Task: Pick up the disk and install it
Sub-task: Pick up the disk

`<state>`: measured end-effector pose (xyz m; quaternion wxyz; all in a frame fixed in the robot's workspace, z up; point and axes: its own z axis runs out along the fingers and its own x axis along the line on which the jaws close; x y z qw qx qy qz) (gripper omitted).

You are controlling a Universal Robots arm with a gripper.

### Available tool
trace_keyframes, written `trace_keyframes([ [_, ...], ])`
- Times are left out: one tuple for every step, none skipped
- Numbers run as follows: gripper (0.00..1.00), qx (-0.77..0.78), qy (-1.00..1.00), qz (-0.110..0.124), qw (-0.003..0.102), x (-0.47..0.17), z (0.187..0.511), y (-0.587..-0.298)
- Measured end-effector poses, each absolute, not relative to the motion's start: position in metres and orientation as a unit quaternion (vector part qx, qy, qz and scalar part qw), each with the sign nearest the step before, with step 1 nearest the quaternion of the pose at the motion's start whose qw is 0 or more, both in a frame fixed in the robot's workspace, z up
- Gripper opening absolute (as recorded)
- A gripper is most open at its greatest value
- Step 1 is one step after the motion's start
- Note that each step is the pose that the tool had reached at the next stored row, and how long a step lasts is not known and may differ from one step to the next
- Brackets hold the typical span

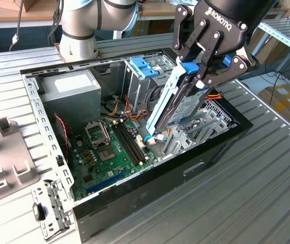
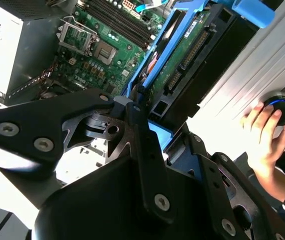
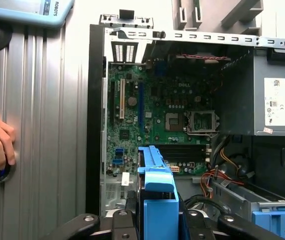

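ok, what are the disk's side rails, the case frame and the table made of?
Side rails on the disk: blue plastic, apparently moulded, with a matte finish. Case frame: bare sheet metal, likely steel, going by the punched holes and dull grey colour. Table: ribbed grey metal with a satin sheen, probably aluminium extrusion.

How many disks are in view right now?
1: the disk is gripped in the claw, tilted over the open case. Others may be hidden inside the drive cage.
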<state>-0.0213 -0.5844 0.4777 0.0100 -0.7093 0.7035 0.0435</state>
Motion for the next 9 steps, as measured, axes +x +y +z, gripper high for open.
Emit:
trace_keyframes([
  [0.37, -0.709, 0.704, 0.044, 0.010, -0.0203, 0.4776, -0.5852],
  [0.37, -0.709, 0.704, 0.044, 0.010, -0.0195, 0.4774, -0.5856],
  [0.37, -0.709, 0.704, 0.044, 0.010, -0.0190, 0.4774, -0.5858],
  [0.37, -0.709, 0.704, 0.044, 0.010, -0.0185, 0.4774, -0.5860],
  [0.37, -0.709, 0.704, 0.044, 0.010, -0.0176, 0.4772, -0.5863],
  [0.37, -0.709, 0.704, 0.044, 0.010, -0.0169, 0.4771, -0.5866],
  [0.37, -0.709, 0.704, 0.044, 0.010, -0.0164, 0.4770, -0.5868],
  [0.37, -0.709, 0.704, 0.044, 0.010, -0.0158, 0.4770, -0.5870],
  [0.37, -0.709, 0.704, 0.044, 0.010, -0.0153, 0.4769, -0.5872],
])
